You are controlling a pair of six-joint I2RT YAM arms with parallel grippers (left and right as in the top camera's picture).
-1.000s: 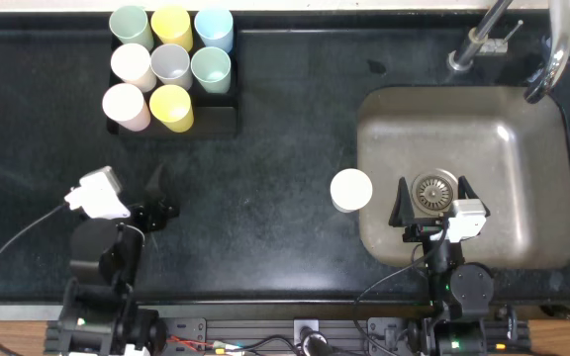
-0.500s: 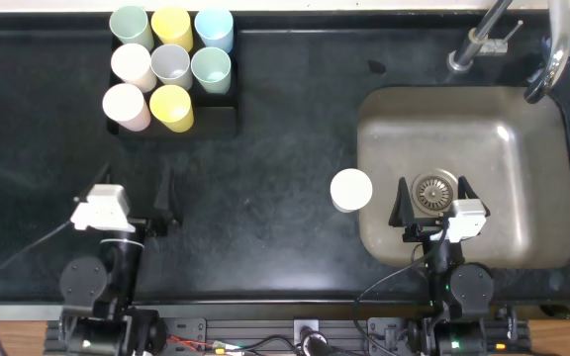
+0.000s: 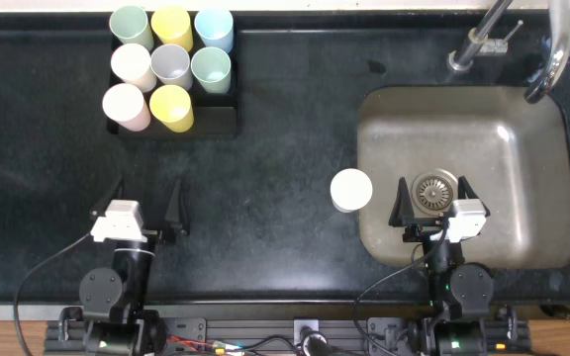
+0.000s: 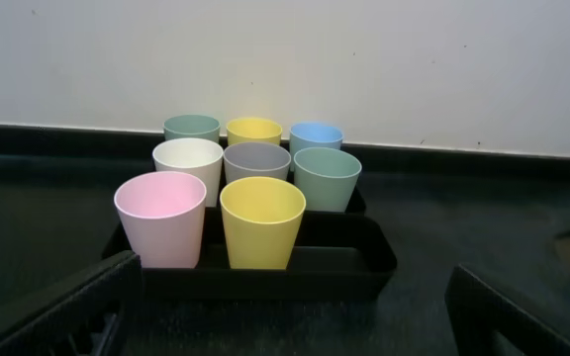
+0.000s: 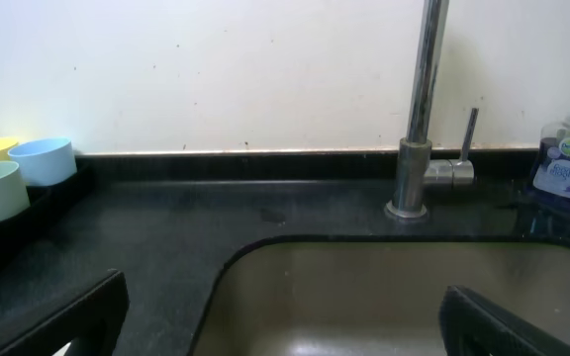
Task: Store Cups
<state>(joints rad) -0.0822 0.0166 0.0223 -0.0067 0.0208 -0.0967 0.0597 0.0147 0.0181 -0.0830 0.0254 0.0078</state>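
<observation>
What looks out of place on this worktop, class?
One white cup stands alone on the worktop beside the sink's left rim, apart from the eight cups in the black tray. The tray's near right corner is bare. Nothing looks spilled or tipped.

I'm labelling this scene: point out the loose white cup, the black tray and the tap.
white cup [image 3: 350, 190], top view, centre of it.
black tray [image 4: 265, 284], left wrist view, front wall.
tap [image 5: 427, 79], right wrist view, upright pipe.

The tap [image 5: 422, 109] is running off the right wrist view's edge, the soap bottle [image 5: 568, 163] is being cut by its side, and front cups [image 4: 262, 220] are half covering the rear cups [image 4: 253, 130].
</observation>
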